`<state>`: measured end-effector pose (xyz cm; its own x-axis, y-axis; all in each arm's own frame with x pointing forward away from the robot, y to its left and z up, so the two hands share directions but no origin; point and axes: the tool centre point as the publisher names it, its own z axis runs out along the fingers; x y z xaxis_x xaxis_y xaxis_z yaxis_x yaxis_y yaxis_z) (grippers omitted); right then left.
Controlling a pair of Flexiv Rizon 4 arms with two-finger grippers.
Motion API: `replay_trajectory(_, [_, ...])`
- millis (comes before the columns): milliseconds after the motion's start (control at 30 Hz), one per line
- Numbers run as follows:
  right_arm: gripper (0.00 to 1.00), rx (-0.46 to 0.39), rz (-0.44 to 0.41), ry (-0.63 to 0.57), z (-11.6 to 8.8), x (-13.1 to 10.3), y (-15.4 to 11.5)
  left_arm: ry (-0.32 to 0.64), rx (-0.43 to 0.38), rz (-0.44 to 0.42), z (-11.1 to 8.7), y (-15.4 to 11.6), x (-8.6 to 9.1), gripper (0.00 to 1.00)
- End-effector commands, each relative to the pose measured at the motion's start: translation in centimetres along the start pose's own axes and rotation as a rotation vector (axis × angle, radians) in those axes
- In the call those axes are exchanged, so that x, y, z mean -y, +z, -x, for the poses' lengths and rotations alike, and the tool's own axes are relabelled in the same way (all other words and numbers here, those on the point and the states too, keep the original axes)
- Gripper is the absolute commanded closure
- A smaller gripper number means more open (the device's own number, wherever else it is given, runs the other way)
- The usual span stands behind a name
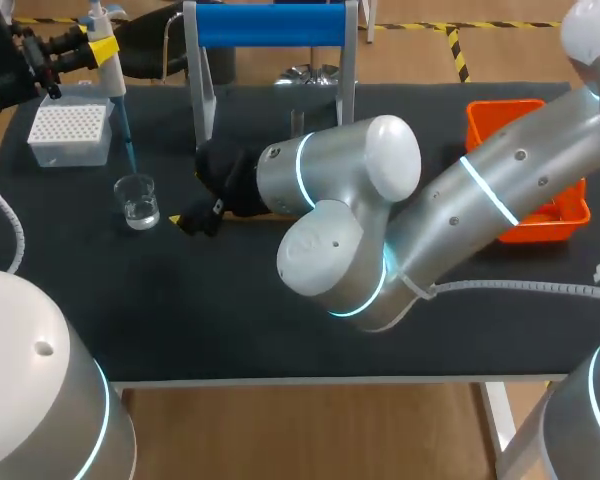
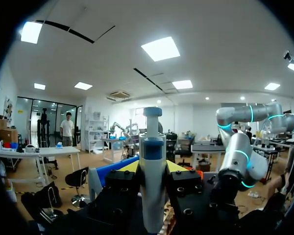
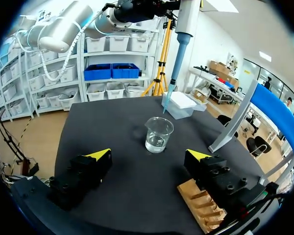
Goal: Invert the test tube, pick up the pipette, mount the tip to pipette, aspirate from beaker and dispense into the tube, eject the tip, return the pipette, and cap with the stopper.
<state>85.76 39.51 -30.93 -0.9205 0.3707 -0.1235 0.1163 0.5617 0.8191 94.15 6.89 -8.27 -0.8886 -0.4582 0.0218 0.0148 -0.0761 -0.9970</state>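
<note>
Near the beaker [image 1: 138, 200] my left claw [image 2: 152, 169] holds the light pipette [image 2: 152, 142] mid-body; thin tip [image 3: 169, 95] seems fragile; right claw [image 3: 149, 155] wide open, empty.

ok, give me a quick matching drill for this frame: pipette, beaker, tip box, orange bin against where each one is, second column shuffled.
1. pipette
2. beaker
3. tip box
4. orange bin

A. far right of the table
B. held off the table, tip pointing down
C. white, far left corner
D. standing on the table, clear liquid inside

Pairs: 1-B, 2-D, 3-C, 4-A
</note>
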Motion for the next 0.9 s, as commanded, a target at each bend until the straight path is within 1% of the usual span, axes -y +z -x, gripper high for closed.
replay_trajectory(33, [0.00, 0.003, 0.024, 0.005, -0.06, 0.47, 0.48, 0.001, -0.002, -0.001, 0.00, -0.03, -0.01, 1.00])
replay_trajectory(133, [0.00, 0.003, 0.026, 0.009, -0.07, 0.44, 0.46, 0.001, -0.002, -0.001, 0.00, -0.03, -0.01, 1.00])
replay_trajectory(200, [0.00, 0.002, 0.037, 0.017, -0.36, 0.27, -0.02, 0.001, -0.002, -0.001, 0.00, -0.03, -0.01, 1.00])
replay_trajectory(900, [0.00, 0.002, 0.037, 0.017, -0.36, 0.27, -0.02, 0.001, -0.002, -0.001, 0.00, -0.03, -0.01, 1.00])
